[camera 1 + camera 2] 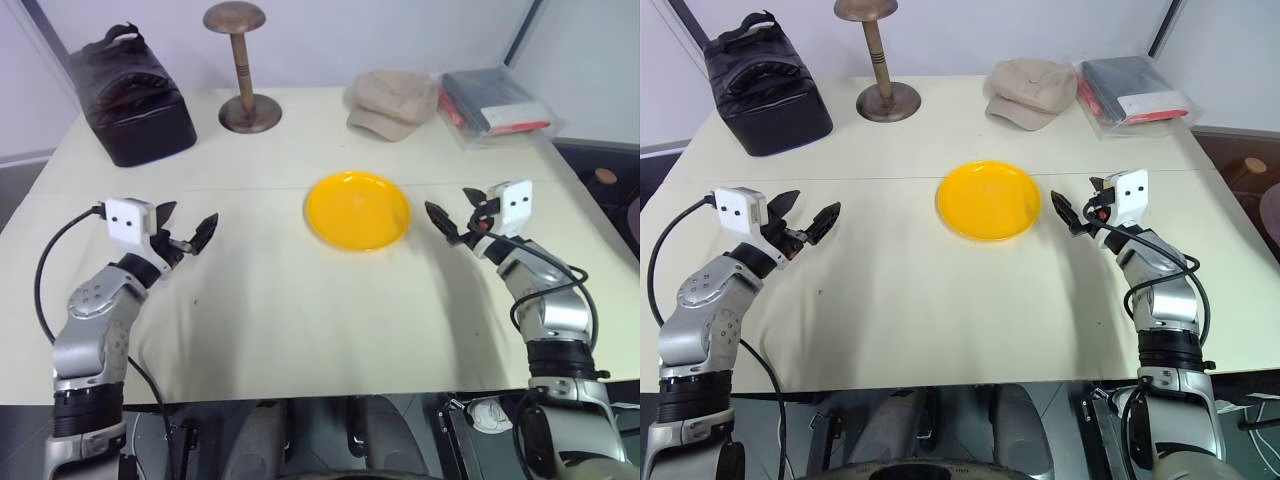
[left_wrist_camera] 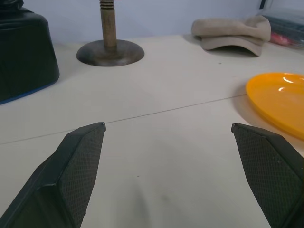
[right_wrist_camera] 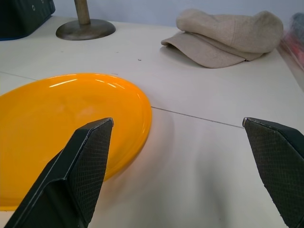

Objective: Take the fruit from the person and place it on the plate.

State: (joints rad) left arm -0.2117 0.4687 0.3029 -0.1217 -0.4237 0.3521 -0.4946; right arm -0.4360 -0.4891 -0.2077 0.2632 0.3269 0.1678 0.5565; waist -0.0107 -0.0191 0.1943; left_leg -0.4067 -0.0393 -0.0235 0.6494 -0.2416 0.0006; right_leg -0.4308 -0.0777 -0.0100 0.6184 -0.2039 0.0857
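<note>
The round orange-yellow plate [image 1: 358, 210] lies bare at the middle of the cream table. To its left my left gripper [image 1: 188, 228] hovers level just above the tabletop, open, with nothing between its fingers [image 2: 80, 166]. On the plate's other side, close to its rim, my right gripper [image 1: 455, 212] is open too and holds nothing; the plate's edge [image 3: 71, 123] sits just ahead of its fingers [image 3: 85, 166]. The fruit and the person are out of view.
Along the table's far edge stand a black bag [image 1: 130, 100], a brown wooden stand [image 1: 245, 70], a beige cap [image 1: 392, 102] and a clear packet of folded dark and red items [image 1: 495, 105]. The table's front edge [image 1: 320, 388] runs just below my arms.
</note>
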